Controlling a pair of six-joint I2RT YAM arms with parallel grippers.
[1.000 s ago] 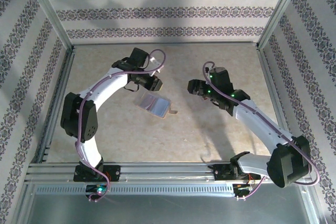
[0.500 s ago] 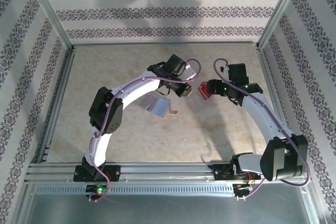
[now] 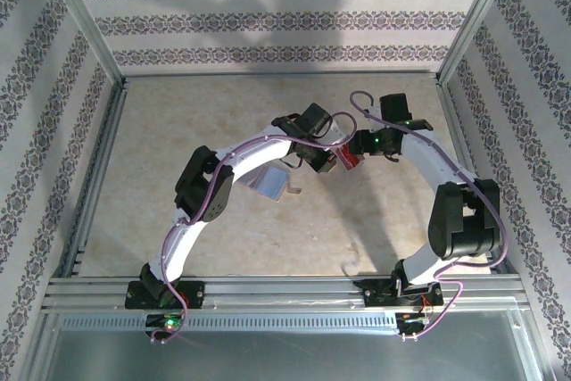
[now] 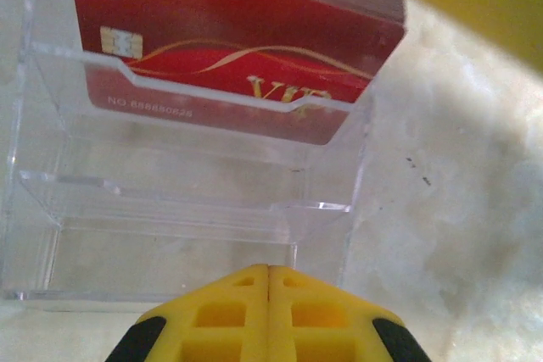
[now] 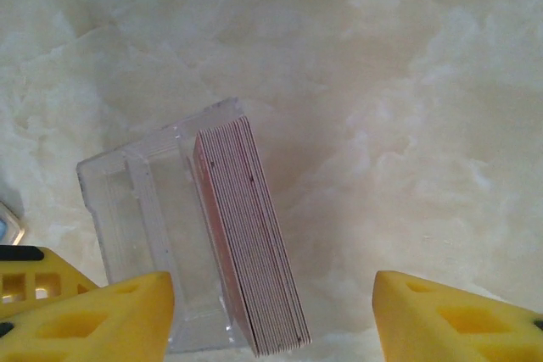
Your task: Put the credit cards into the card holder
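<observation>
Red cards (image 5: 250, 243) in the clear stand (image 5: 127, 201) look thin, stiff and slippery; pinch their top edge. Right tool (image 5: 276, 303) is spread wide, left tool (image 4: 269, 273) pressed together.

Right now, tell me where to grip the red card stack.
Pinch the upper half of the credit cards across their front and back faces, coming from above. They stand on edge in the rear slot of the clear stand; its lip and side walls cover the lower part.

credit cards (image 4: 229, 31) in the rear tier of the stand (image 4: 187, 209), card holder (image 3: 270, 185) to the left
</observation>
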